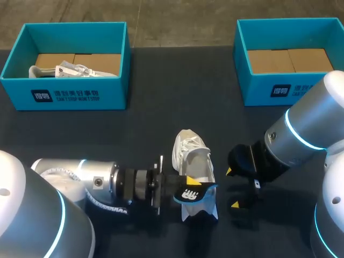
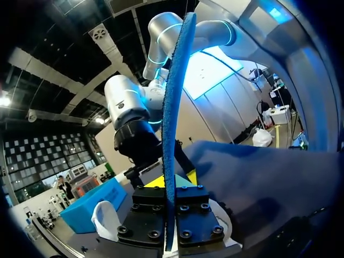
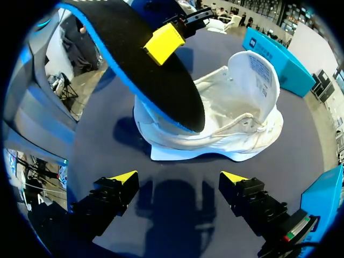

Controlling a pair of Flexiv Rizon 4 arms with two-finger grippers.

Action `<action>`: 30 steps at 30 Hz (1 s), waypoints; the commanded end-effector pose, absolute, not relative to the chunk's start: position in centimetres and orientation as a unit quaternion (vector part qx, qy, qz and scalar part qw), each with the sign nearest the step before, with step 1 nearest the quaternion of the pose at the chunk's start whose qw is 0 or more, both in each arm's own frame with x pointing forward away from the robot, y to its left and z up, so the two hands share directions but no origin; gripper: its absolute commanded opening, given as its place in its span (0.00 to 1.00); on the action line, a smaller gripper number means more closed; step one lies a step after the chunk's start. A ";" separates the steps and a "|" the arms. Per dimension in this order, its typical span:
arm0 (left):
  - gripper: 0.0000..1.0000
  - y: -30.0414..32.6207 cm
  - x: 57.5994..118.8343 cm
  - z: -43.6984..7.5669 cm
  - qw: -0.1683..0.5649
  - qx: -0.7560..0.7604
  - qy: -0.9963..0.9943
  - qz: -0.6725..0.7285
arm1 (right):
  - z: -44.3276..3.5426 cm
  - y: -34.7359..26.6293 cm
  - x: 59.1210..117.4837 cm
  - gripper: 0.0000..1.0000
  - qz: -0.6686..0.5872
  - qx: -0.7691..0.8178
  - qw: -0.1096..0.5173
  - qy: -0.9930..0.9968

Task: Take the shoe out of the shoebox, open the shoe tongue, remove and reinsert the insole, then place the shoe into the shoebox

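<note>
A white shoe [image 1: 192, 156] lies in the middle of the dark table, toe pointing away; its tongue [image 3: 252, 70] stands pulled up. My left gripper [image 1: 180, 191] is shut on a black insole [image 1: 194, 192] with a blue edge, held over the shoe's heel end. In the left wrist view the insole [image 2: 172, 123] stands edge-on between the fingers of that gripper [image 2: 171, 180]. The insole [image 3: 145, 70] slants down with its lower end at the opening of the shoe [image 3: 226, 123]. My right gripper [image 1: 234, 188] hangs open just right of the shoe; the gripper [image 3: 178, 177] holds nothing.
A blue shoebox [image 1: 64, 91] at the back left holds another white shoe [image 1: 70, 70]. A second blue shoebox [image 1: 290, 86] at the back right shows only its cardboard floor. Bare table lies between the boxes and in front of the right gripper.
</note>
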State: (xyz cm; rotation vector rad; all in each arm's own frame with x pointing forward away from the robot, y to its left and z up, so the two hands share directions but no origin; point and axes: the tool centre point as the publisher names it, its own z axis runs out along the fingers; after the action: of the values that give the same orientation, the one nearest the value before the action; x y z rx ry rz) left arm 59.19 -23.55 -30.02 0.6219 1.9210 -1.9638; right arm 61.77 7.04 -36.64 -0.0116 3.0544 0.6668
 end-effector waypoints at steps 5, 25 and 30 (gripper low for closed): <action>0.00 -23.5 59.4 -30.1 0.160 0.219 0.672 -0.689 | -36.7 7.1 61.7 1.00 0.212 -0.003 0.009 0.977; 0.00 -23.3 60.5 -31.2 0.191 0.228 0.655 -0.695 | -36.7 7.1 61.7 1.00 0.212 -0.003 0.009 0.977; 0.00 -23.3 60.9 -31.6 0.195 0.224 0.656 -0.694 | -36.7 7.1 61.7 1.00 0.212 -0.003 0.009 0.977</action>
State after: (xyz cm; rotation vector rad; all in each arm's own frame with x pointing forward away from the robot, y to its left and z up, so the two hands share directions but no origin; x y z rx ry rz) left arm 60.77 -23.04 -31.36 0.6348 1.8415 -1.9473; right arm 61.77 7.04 -36.64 -0.0116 3.0544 0.6668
